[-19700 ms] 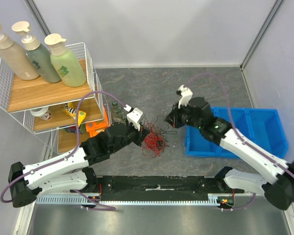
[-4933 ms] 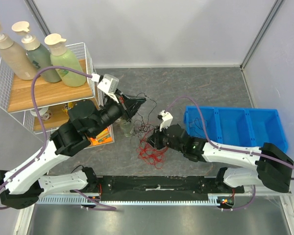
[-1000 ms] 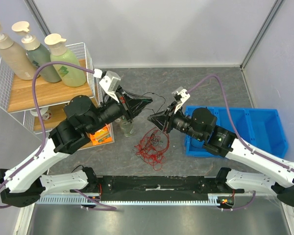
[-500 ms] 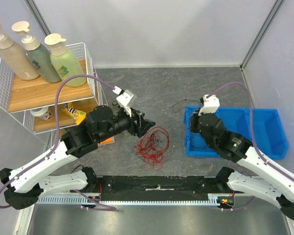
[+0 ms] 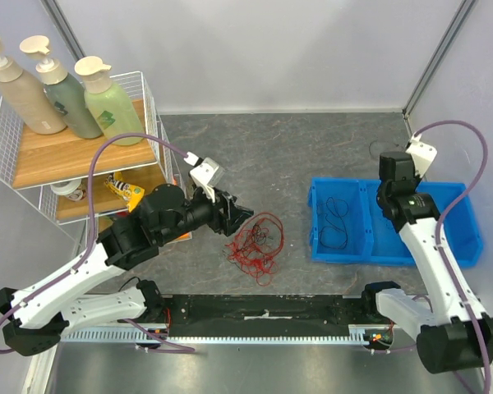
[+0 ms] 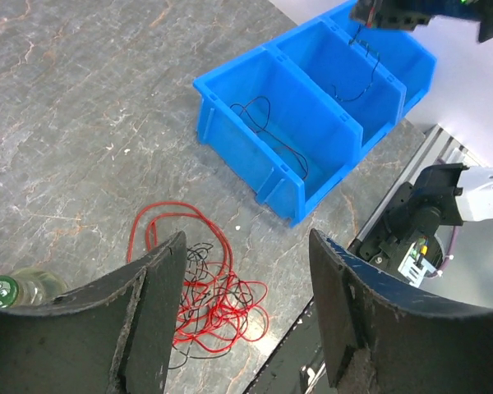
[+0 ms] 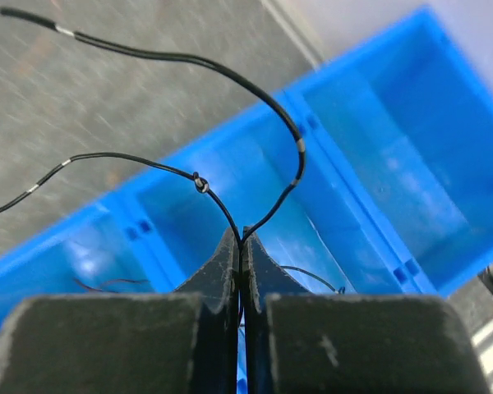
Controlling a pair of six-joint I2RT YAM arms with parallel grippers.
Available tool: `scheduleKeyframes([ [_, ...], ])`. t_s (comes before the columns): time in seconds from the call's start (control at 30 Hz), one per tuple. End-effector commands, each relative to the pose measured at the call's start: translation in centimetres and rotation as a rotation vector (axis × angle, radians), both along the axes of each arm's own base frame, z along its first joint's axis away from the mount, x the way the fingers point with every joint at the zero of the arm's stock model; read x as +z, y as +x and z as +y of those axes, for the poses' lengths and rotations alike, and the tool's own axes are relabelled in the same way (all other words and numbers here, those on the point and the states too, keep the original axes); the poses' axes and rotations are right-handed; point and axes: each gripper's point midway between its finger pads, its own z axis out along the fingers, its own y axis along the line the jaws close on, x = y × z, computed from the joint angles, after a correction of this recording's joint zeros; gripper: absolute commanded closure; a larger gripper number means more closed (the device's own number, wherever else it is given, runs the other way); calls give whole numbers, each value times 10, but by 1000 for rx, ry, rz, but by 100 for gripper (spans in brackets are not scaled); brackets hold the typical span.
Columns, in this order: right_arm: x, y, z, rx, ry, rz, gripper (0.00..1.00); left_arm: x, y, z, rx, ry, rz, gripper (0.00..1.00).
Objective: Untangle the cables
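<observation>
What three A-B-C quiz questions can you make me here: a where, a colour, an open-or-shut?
1. Where is the cable tangle? A dangling in the air; B on the grey table; C on the floor.
2. What colour is the cable in the right gripper? A red; B green; C black.
3. The left gripper is: A open; B shut on a cable; C shut, empty.
Answers: B, it rests on the table; C, the pinched cable is black; A, its jaws stand wide apart.

1. The black cable [image 7: 200,184] runs out of the right wrist view at its left edge, both ends unseen
2. The blue bin [image 7: 345,156] behind it is blurred
3. A bottle [image 6: 8,289] is cut off at the left wrist view's lower left edge
</observation>
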Motion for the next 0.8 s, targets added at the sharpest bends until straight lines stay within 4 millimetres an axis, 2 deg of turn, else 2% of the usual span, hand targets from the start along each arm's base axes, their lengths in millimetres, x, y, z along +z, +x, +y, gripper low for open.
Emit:
scheduleKeyframes([
  [0.0,-79,-18,-8,-52,77,171,100,-1,-5,-2,-20,-36,12,33],
  [0.07,-96,-27,-17,-104,65,190,100,-7,-5,-3,-22,-31,21,33],
  [0.33,-113,-39,-11,-149,214,177,100,-22,-6,-14,-48,-22,60,34],
  [0.47,-119,-58,-30,-268,263,151,98,-24,-12,-19,-87,-39,76,34],
  [0.57,-125,-69,-35,-301,260,180,82,-28,-14,-22,-102,-44,82,34],
  [0.67,-126,-68,-24,-254,308,211,68,-29,-12,-22,-100,-38,76,34],
  [0.77,-112,-57,-13,-148,323,182,41,-28,-10,-23,-95,-31,66,32],
])
